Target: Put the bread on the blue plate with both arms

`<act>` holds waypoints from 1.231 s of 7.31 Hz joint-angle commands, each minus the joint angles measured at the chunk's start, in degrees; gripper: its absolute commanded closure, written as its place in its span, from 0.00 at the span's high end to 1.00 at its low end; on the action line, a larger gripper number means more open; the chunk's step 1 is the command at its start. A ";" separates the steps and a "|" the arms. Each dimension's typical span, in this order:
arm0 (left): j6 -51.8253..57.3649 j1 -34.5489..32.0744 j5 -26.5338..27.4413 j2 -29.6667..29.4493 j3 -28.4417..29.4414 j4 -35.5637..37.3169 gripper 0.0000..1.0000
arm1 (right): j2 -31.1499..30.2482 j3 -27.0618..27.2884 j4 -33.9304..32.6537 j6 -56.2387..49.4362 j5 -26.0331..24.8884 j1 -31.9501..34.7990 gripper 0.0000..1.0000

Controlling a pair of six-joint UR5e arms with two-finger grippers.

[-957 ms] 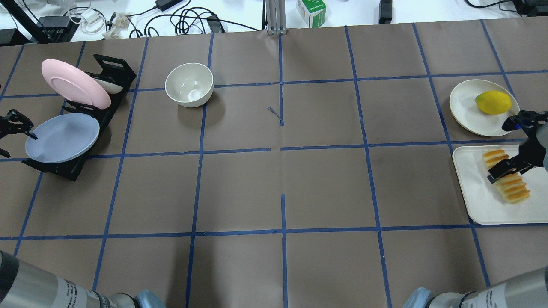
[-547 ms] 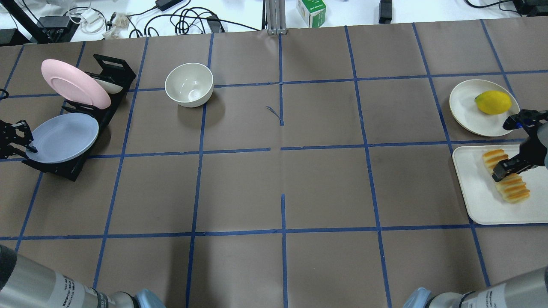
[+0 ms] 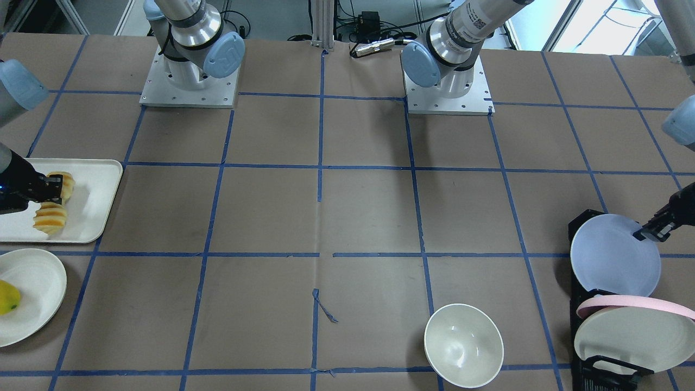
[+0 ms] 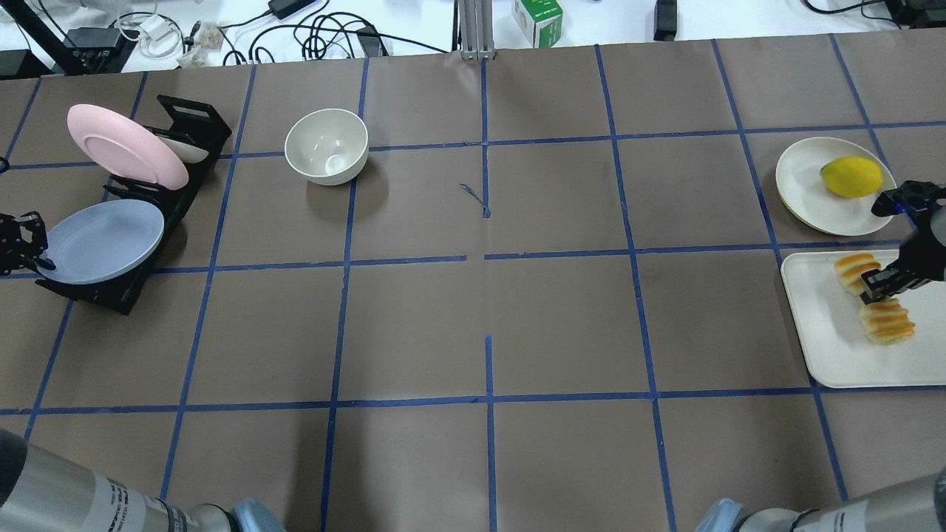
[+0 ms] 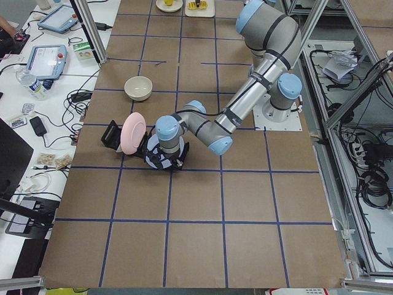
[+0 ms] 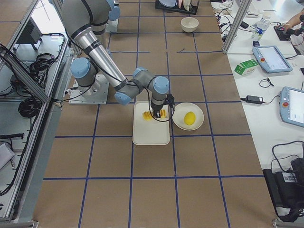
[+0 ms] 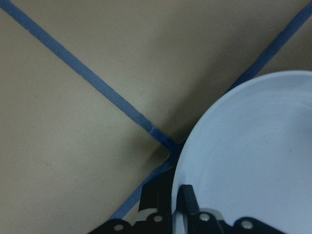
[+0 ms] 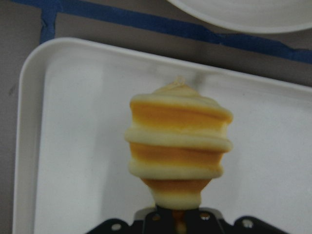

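The bread (image 4: 887, 323) is a ridged yellow-orange loaf on the white tray (image 4: 824, 347) at the far right. My right gripper (image 4: 879, 284) is shut on its middle, and the loaf bunches up around the pinch; it also shows in the right wrist view (image 8: 178, 141) and the front view (image 3: 50, 217). The blue plate (image 4: 103, 240) leans in the front slot of the black rack (image 4: 188, 122) at the far left. My left gripper (image 4: 41, 257) is shut on its near-left rim, one finger on top and one below in the left wrist view (image 7: 170, 197).
A pink plate (image 4: 126, 145) stands in the rack behind the blue plate. A white bowl (image 4: 327, 145) sits at the back left of centre. A round white plate (image 4: 809, 188) holding a yellow fruit (image 4: 852, 176) lies just behind the tray.
My left gripper closed onto the blue plate's rim, and the plate shifted a little left and tilted flatter. My right gripper tightened on the bread, which now looks shorter and bunched.
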 commanded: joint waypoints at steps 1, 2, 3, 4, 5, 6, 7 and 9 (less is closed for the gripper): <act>0.18 -0.14 0.02 3.25 0.21 -3.34 0.00 | -4.33 -0.15 3.65 4.81 0.00 2.58 0.00; 0.18 -0.58 0.11 5.09 0.56 -5.97 0.00 | -5.12 -0.24 3.75 6.22 0.00 3.72 0.00; -0.08 -0.84 0.11 7.46 0.47 -8.08 0.00 | -6.53 -0.24 4.88 7.54 0.00 4.60 0.00; 0.18 -0.76 0.20 7.92 0.38 -8.97 0.00 | -8.19 -0.24 6.45 10.51 0.09 5.92 0.00; 0.18 -0.67 0.28 6.97 0.47 -8.20 0.00 | -9.17 -0.33 7.17 12.02 0.00 7.76 0.00; -0.08 -0.58 -0.06 5.30 0.38 -3.84 0.00 | -9.87 -0.33 7.87 13.17 0.00 8.56 0.00; 0.01 -0.58 -0.07 3.81 0.21 2.56 0.37 | -10.40 -1.11 9.18 13.96 0.00 8.83 0.00; 0.01 -0.32 -0.15 0.11 0.21 3.59 0.38 | -9.88 -6.10 16.71 15.11 0.26 8.92 0.00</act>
